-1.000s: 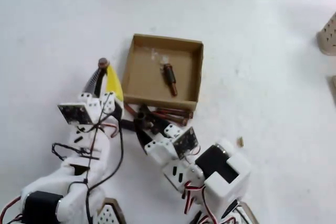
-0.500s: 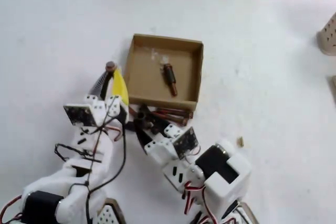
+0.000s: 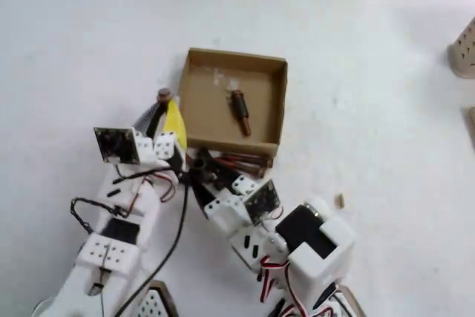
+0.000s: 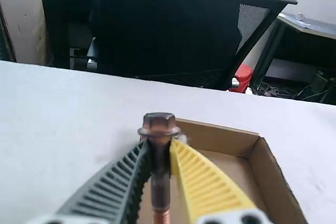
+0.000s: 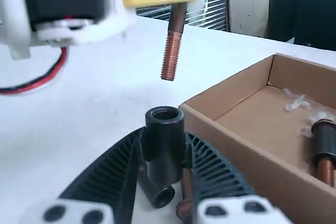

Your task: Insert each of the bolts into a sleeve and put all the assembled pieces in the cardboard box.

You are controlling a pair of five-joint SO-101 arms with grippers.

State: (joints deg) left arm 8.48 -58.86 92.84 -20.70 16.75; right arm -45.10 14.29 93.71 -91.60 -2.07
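Note:
My left gripper point(image 3: 165, 106) is shut on a copper bolt point(image 3: 164, 96), just left of the cardboard box point(image 3: 200, 109). In the left wrist view the bolt point(image 4: 158, 129) stands head up between the grey and yellow fingers point(image 4: 199, 177). My right gripper point(image 3: 199, 176), by the box's near edge, is shut on an upright black sleeve point(image 5: 164, 140). The bolt's threaded end point(image 5: 169, 51) hangs a little above and beyond the sleeve's open top. One assembled piece point(image 3: 239, 113) lies inside the box.
Loose bolts and sleeves point(image 3: 239, 161) lie along the box's near wall, under my right gripper. A small bit point(image 3: 339, 200) lies to the right of the right arm. A pegged block point(image 3: 464, 50) stands at the table's right edge.
My left gripper has carried the bolt to the right, closer to the box and toward the sleeve. The right arm has kept still.

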